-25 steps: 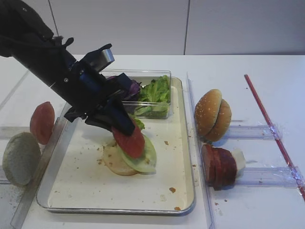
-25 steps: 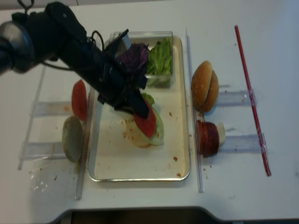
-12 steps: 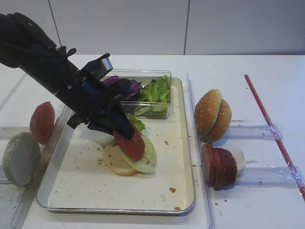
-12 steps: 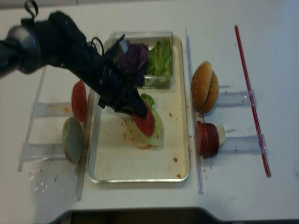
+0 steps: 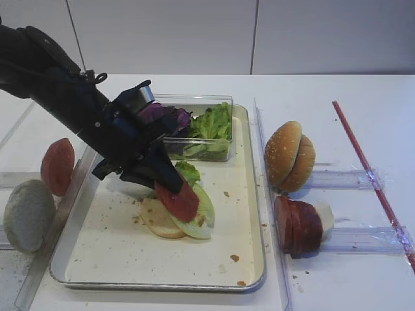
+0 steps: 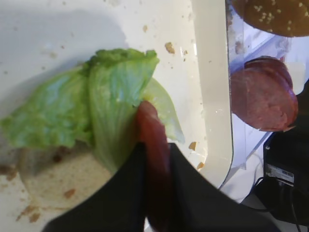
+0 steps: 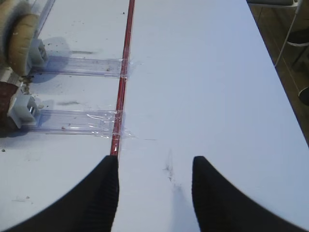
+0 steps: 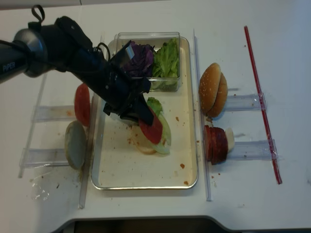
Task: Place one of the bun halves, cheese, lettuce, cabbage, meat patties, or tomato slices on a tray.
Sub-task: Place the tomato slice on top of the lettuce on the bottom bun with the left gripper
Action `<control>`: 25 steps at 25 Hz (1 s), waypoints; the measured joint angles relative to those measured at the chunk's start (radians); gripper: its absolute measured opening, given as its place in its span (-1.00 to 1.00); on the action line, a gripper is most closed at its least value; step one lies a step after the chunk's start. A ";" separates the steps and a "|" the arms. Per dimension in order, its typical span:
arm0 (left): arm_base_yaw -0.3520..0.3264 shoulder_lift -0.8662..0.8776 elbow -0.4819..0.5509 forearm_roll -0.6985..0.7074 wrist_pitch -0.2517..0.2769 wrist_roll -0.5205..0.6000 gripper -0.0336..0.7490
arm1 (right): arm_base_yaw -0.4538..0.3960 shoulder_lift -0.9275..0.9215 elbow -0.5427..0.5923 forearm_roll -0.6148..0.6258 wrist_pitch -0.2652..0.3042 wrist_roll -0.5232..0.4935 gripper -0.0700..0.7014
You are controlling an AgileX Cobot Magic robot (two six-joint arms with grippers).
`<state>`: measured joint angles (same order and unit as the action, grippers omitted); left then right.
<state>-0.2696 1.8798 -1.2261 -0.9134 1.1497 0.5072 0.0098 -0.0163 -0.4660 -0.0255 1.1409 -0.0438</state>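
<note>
- Over the middle of the tray [image 5: 249,194], the left gripper [image 5: 170,186] is clamped on a tomato slice [image 5: 179,201], held on edge against the lettuce [image 6: 91,101] lying on a pale bun half [image 5: 159,222].
- Right of the tray, sesame bun halves [image 5: 289,155] and meat patties [image 5: 298,225] stand in clear holders.
- Further right of the tray, the right gripper [image 7: 154,188] hangs over bare table with its fingers apart.

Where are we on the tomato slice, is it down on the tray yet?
Done: a pale bun half and lettuce already lie stacked on the tray. In hand: the left tool is shut on the tomato slice, tilted on edge over the lettuce. Left: release it flat on the stack. The right tool is open, away over bare table.
</note>
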 joint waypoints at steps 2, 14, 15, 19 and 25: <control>0.000 0.000 0.000 0.000 -0.003 0.000 -0.74 | 0.000 0.000 0.000 0.000 0.000 0.000 0.15; 0.000 0.000 0.000 0.000 -0.007 -0.048 -0.31 | 0.000 0.000 0.000 -0.002 0.000 0.000 0.15; 0.000 0.000 0.000 0.000 -0.007 -0.051 -0.29 | 0.000 0.000 0.000 -0.002 0.000 0.002 0.15; 0.000 0.000 0.000 0.000 -0.007 -0.068 -0.27 | 0.000 0.000 0.000 -0.002 0.000 0.002 0.15; 0.000 0.000 -0.005 0.002 -0.005 -0.113 -0.26 | 0.000 0.000 0.000 -0.002 0.000 0.000 0.15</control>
<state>-0.2696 1.8798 -1.2308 -0.9115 1.1445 0.3939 0.0098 -0.0163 -0.4660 -0.0278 1.1409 -0.0439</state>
